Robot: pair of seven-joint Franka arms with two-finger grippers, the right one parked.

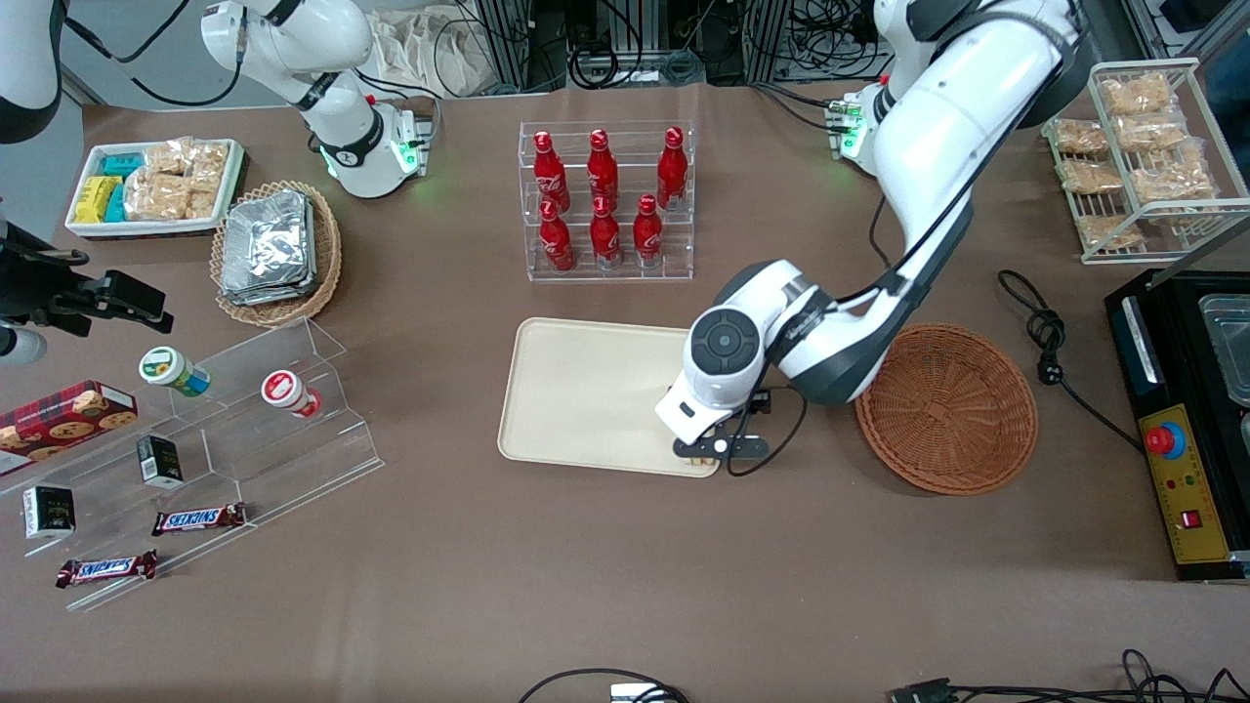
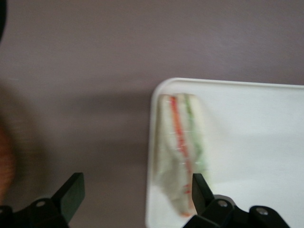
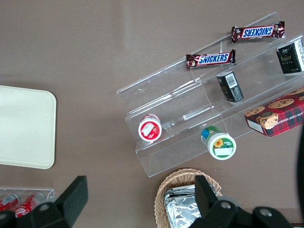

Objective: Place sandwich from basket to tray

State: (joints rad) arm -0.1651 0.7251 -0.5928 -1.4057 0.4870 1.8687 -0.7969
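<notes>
The sandwich (image 2: 181, 156) stands on edge in a corner of the cream tray (image 2: 256, 142), its orange, red and green filling layers facing up. My left gripper (image 2: 135, 190) hangs open just above it. One black finger (image 2: 200, 190) overlaps the sandwich's edge; the other is over bare brown table outside the rim. In the front view the gripper (image 1: 708, 447) hovers over the tray (image 1: 586, 391) at the corner nearest the camera on the basket's side, and the arm hides most of the sandwich. The reddish-brown wicker basket (image 1: 947, 408) sits beside the tray, toward the working arm's end, with nothing in it.
A clear rack of red bottles (image 1: 605, 200) stands farther from the camera than the tray. A black box with a red button (image 1: 1182, 420) and a cable (image 1: 1050, 342) lie next to the basket. An acrylic snack stand (image 1: 225, 420) and a tan foil-packet basket (image 1: 276, 251) sit toward the parked arm's end.
</notes>
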